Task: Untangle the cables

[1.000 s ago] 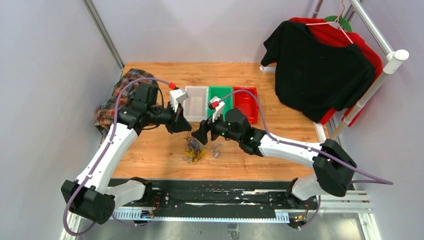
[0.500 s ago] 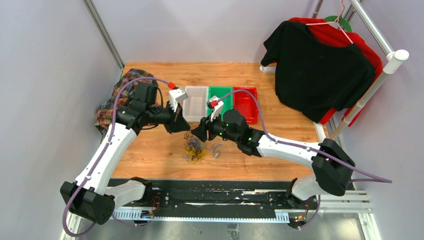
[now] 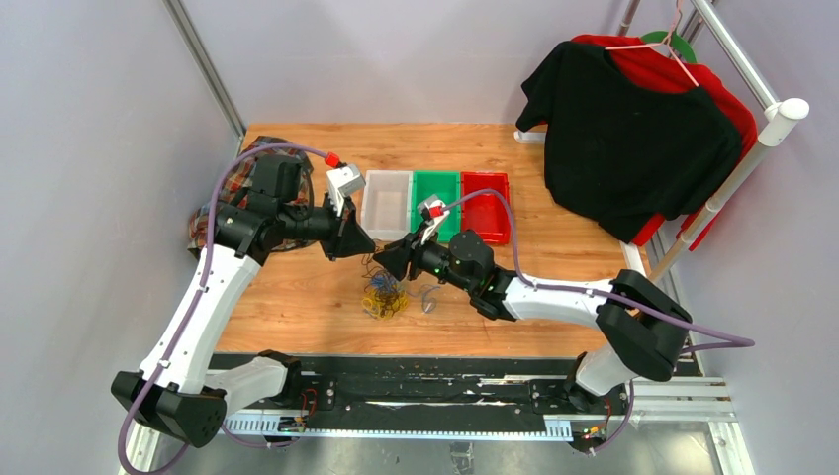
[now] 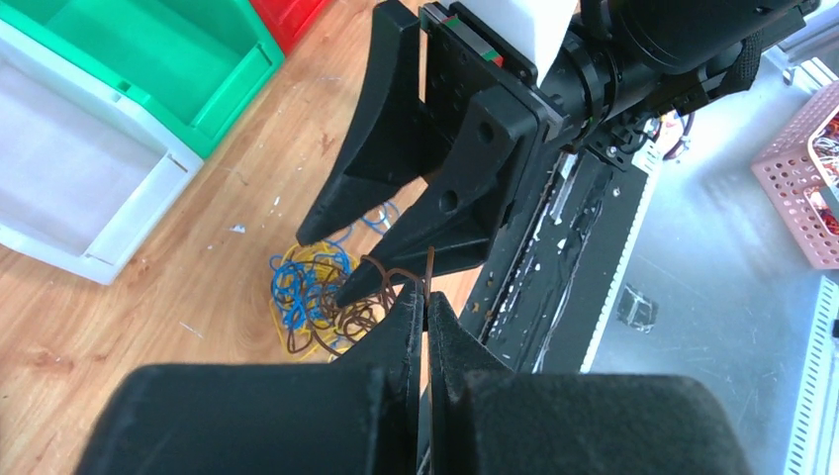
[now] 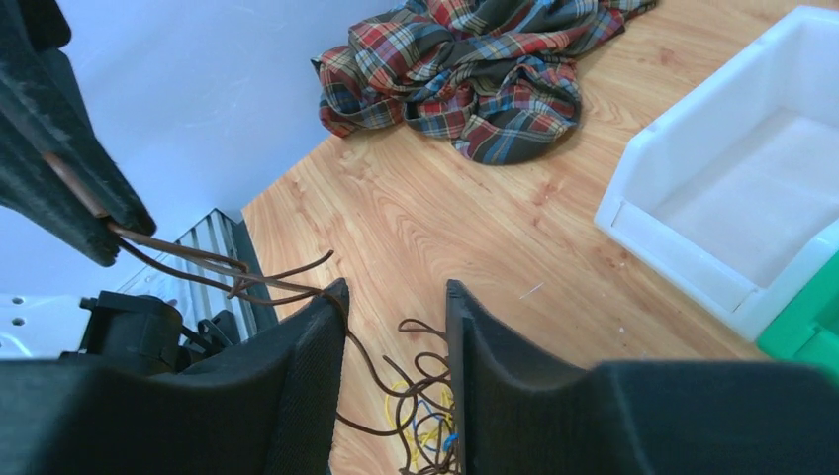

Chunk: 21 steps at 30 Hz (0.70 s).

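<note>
Left claw (image 4: 423, 302) pinches 1 brown cable (image 5: 178, 249) lifted above the tangled cables (image 3: 383, 296) on the table (image 3: 297, 297). Right claw (image 5: 396, 289) sits beside it, jaws apart, gripping nothing. Untangling looks barely begun; the heap appears knotted.

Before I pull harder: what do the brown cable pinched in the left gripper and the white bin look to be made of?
The brown cable is probably plastic-sheathed wire with a smooth, faintly glossy skin; it keeps springy curves instead of hanging limp. The white bin looks like moulded plastic, satin and slightly translucent, with even walls and a rounded rim.
</note>
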Tool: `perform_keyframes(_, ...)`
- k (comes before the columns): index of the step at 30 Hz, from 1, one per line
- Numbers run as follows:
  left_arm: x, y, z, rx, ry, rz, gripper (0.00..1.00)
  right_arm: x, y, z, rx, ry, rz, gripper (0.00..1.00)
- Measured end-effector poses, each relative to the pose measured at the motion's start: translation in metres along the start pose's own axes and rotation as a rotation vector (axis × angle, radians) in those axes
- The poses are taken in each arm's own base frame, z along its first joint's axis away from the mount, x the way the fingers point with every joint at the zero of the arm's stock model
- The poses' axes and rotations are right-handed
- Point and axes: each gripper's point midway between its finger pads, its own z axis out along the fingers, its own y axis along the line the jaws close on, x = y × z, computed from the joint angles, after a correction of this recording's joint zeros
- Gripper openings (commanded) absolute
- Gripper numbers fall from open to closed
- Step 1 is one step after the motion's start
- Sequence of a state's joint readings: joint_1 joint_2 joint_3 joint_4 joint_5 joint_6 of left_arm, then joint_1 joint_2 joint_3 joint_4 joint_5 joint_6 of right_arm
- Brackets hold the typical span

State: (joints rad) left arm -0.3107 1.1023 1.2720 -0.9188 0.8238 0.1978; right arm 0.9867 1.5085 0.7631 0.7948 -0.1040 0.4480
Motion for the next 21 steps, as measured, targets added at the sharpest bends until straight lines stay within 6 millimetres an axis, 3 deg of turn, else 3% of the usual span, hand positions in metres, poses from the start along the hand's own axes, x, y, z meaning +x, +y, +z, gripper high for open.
perform_keyframes(3, 0.001, 0.000, 0.000, 0.001, 0.002, -0.006, 0.01, -0.004, 0.006, 0.001, -0.020, -0.025, 0.010, 0.02)
perform_keyframes(5, 0.001, 0.000, 0.000, 0.000, 0.003, -0.007, 0.06, -0.009, 0.009, 0.001, -0.027, -0.048, 0.014, 0.01)
perform_keyframes(7, 0.001, 0.000, 0.000, -0.004, 0.004, -0.005, 0.26, -0.012, 0.009, -0.001, -0.023, -0.066, 0.016, 0.01)
perform_keyframes(9, 0.002, 0.004, -0.001, -0.024, 0.008, 0.009, 0.62, -0.015, 0.007, -0.007, -0.012, -0.074, 0.010, 0.01)
perform_keyframes(12, 0.007, 0.015, -0.004, -0.095, 0.025, 0.047, 0.90, -0.028, 0.008, -0.018, 0.007, -0.092, -0.018, 0.01)
perform_keyframes(13, 0.010, 0.020, -0.007, -0.130, 0.035, 0.058, 0.95, -0.035, 0.010, -0.023, 0.013, -0.098, -0.033, 0.01)
perform_keyframes(17, 0.015, 0.030, -0.013, -0.203, 0.054, 0.098, 0.99, -0.056, 0.016, -0.040, 0.016, -0.119, -0.092, 0.01)
perform_keyframes(21, 0.012, 0.023, -0.015, -0.175, 0.037, 0.122, 0.99, -0.061, 0.021, -0.039, 0.009, -0.075, -0.139, 0.01)
